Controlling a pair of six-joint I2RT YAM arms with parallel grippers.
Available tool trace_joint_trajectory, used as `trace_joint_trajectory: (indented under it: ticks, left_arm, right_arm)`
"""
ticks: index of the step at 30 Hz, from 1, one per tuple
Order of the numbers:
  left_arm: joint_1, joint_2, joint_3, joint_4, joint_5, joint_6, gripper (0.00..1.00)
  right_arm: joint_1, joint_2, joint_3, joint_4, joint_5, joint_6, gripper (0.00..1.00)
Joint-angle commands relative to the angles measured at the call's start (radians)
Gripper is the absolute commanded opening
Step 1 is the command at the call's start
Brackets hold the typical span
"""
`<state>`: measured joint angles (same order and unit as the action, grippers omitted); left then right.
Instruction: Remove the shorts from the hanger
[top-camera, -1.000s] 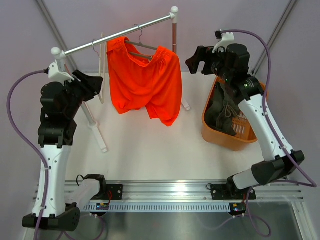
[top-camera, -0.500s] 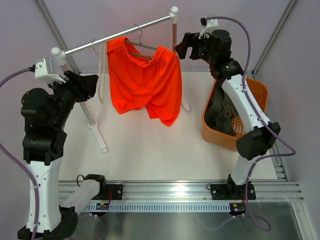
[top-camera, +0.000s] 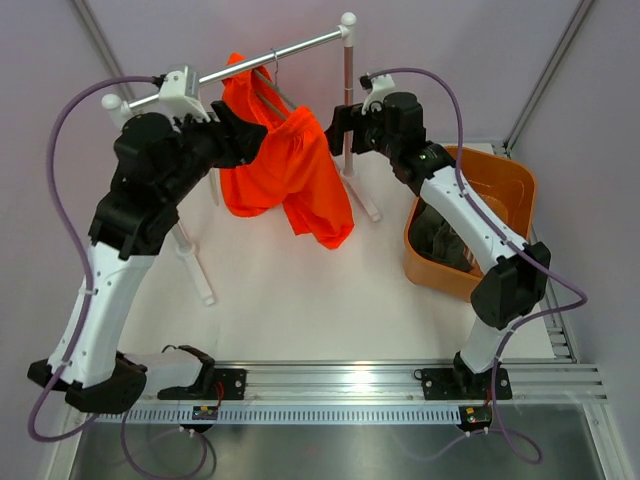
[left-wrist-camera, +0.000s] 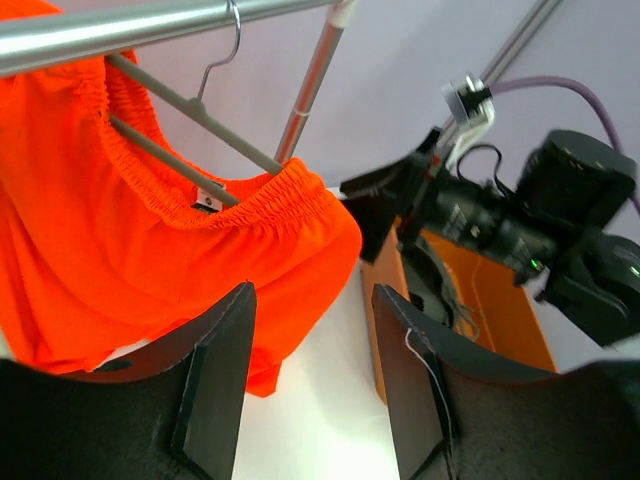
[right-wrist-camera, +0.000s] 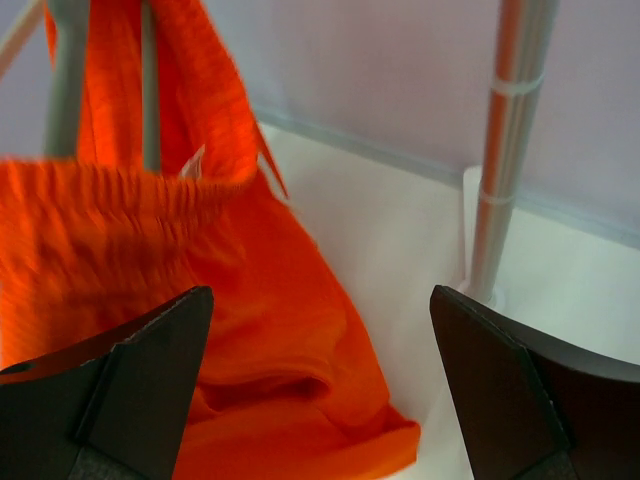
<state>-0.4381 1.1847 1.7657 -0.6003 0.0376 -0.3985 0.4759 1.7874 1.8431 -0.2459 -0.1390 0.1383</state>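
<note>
White matte worktop (top-camera: 300, 300). Silver metal clothes rail (top-camera: 300, 45) on white upright posts stands along the far edge, left of centre, with its feet resting on the surface. Orange plastic laundry basket (top-camera: 440, 272) at the right edge, holding crumpled dark grey garments (top-camera: 440, 240). Slotted aluminium mounting track (top-camera: 340, 385) runs along the near edge.

From above, the left tool (top-camera: 248, 138) hides part of the shorts (top-camera: 295, 175); the right wrist view blurs them.
</note>
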Motion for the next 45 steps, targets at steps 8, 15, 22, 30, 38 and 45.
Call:
trace_joint_trajectory:
  ticks: [8,15,22,30,38,45]
  left_arm:
    - [-0.111,0.331,0.308,0.000,-0.333,0.059,0.56]
    - [-0.113,0.587,0.576,-0.085,-0.446,0.049,0.56]
    - [-0.100,0.667,0.587,-0.004,-0.565,0.087,0.55]
    - [-0.051,0.753,0.643,0.016,-0.524,0.072,0.52]
    - [-0.045,0.796,0.655,0.017,-0.515,0.070,0.46]
    - [-0.040,0.790,0.647,0.014,-0.502,0.072,0.33]
  right_arm:
    - [0.017,-0.206,-0.211,0.137,0.016,0.046,0.99]
    - [0.027,-0.224,-0.212,0.128,0.001,0.046,1.00]
    - [0.027,-0.261,-0.281,0.151,-0.016,0.055,0.99]
    - [0.027,-0.316,-0.396,0.194,-0.001,0.041,1.00]
    - [0.027,-0.325,-0.432,0.209,0.004,0.047,0.99]
    - [0.027,-0.313,-0.443,0.214,-0.013,0.066,0.99]
